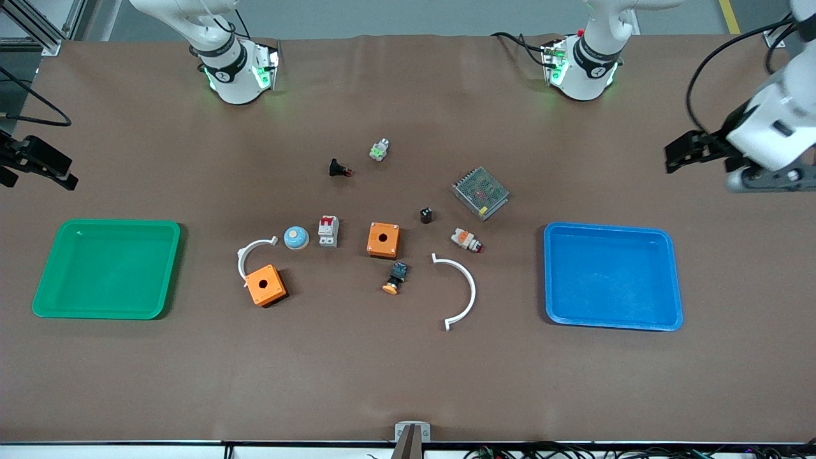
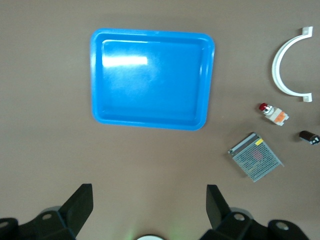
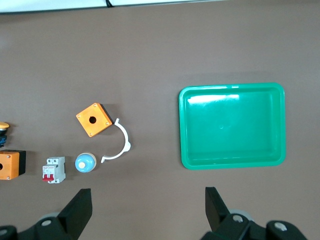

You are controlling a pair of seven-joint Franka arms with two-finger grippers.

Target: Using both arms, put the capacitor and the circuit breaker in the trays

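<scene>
Jaws spread wide and empty on both: right gripper (image 1: 38, 167) is waiting at the table's 9 o'clock edge above the green tray (image 1: 48, 280), left gripper (image 1: 698, 152) at 3 o'clock above the blue tray (image 1: 669, 280). No pick started yet, I'd judge. Next: right reaching to circuit breaker (image 1: 327, 231), beside the blue dome; left to capacitor (image 1: 426, 215), at 8 o'clock of the mesh box. Counts: one breaker, one capacitor, two orange boxes, two trays.

Brown table (image 1: 408, 382): green tray (image 1: 44, 280), blue tray (image 1: 676, 280), parts.

My left gripper (image 1: 677, 155) over bare table above the blue tray (image 1: 669, 280), capacitor (image 1: 426, 215) well apart toward the middle, my right gripper (image 1: 25, 167) above the green tray (image 1: 44, 280).
</scene>
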